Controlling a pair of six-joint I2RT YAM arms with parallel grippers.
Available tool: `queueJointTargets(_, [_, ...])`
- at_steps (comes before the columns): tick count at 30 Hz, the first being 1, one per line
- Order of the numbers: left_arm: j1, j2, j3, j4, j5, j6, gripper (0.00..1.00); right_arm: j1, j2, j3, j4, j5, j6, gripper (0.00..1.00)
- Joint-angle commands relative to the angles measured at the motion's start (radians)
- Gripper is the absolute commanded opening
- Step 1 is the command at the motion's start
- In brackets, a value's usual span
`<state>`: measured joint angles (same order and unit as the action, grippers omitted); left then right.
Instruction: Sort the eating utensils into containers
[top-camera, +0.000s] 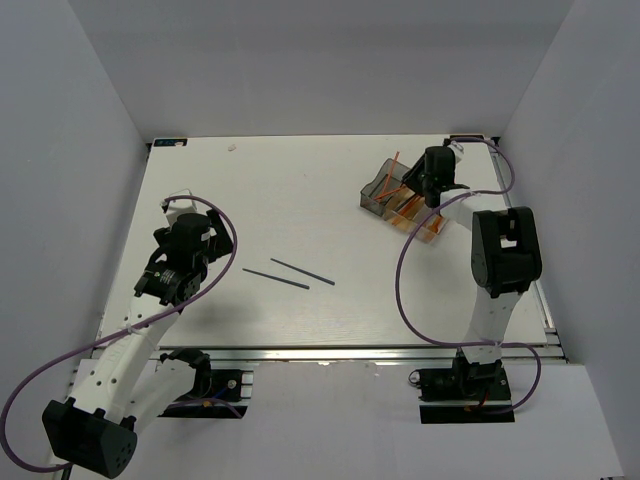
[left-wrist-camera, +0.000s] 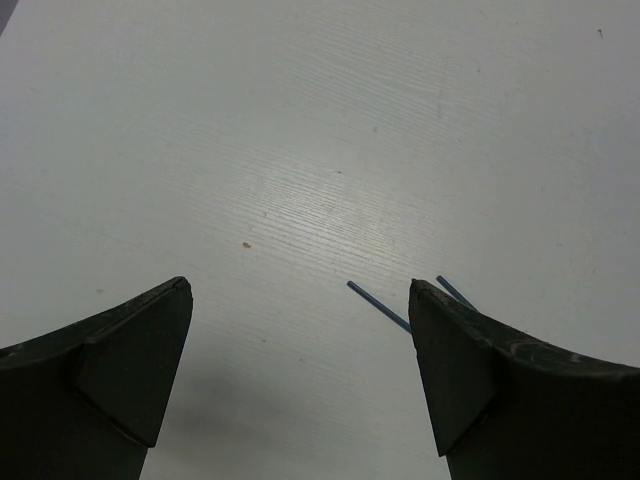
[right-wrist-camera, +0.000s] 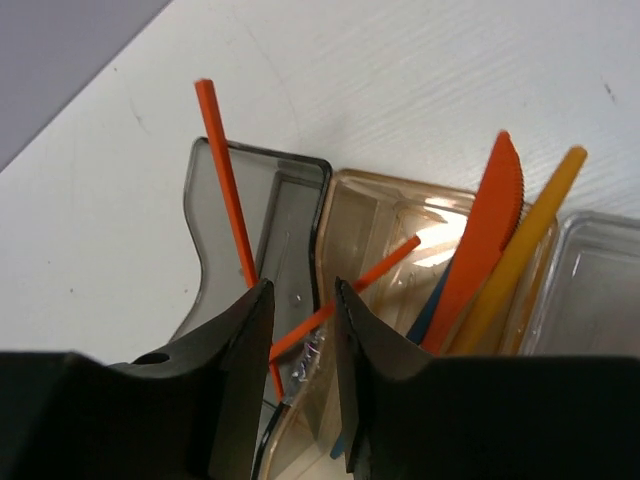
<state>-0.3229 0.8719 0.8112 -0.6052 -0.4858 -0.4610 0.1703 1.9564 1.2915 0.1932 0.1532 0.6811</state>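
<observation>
While poised over the white table (left-wrist-camera: 300, 120), holds the left end effector (left-wrist-camera: 300, 288) spread wide and empty. Has two dark blue-grey sticks (top-camera: 275, 279) lying mid-table to its right, close together and roughly parallel. Hangs the right end effector (right-wrist-camera: 300, 290) over the containers (top-camera: 375, 198) at the far right, jaws narrowly parted, wider than the orange stick (right-wrist-camera: 375, 268) slanting between them. Shows another orange stick (right-wrist-camera: 225, 180) leaning in the smoky grey bin (right-wrist-camera: 290, 210), an orange knife (right-wrist-camera: 495, 220) and a yellow handle (right-wrist-camera: 545, 210) in the amber one (right-wrist-camera: 365, 210).
</observation>
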Motion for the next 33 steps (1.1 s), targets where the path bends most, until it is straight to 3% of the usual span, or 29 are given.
queueJointTargets(1, [0.002,-0.007,-0.004,0.013,0.009,0.005,0.98,-0.003,-0.053,-0.037,0.0,0.023,0.024,0.37])
queueJointTargets(8, [0.002,-0.01,-0.006,0.013,0.007,0.005,0.98,-0.005,-0.07,-0.077,-0.008,0.072,0.04,0.27])
queueJointTargets(33, [0.002,-0.007,-0.007,0.018,0.019,0.008,0.98,-0.025,-0.044,0.005,0.0,0.068,0.075,0.29])
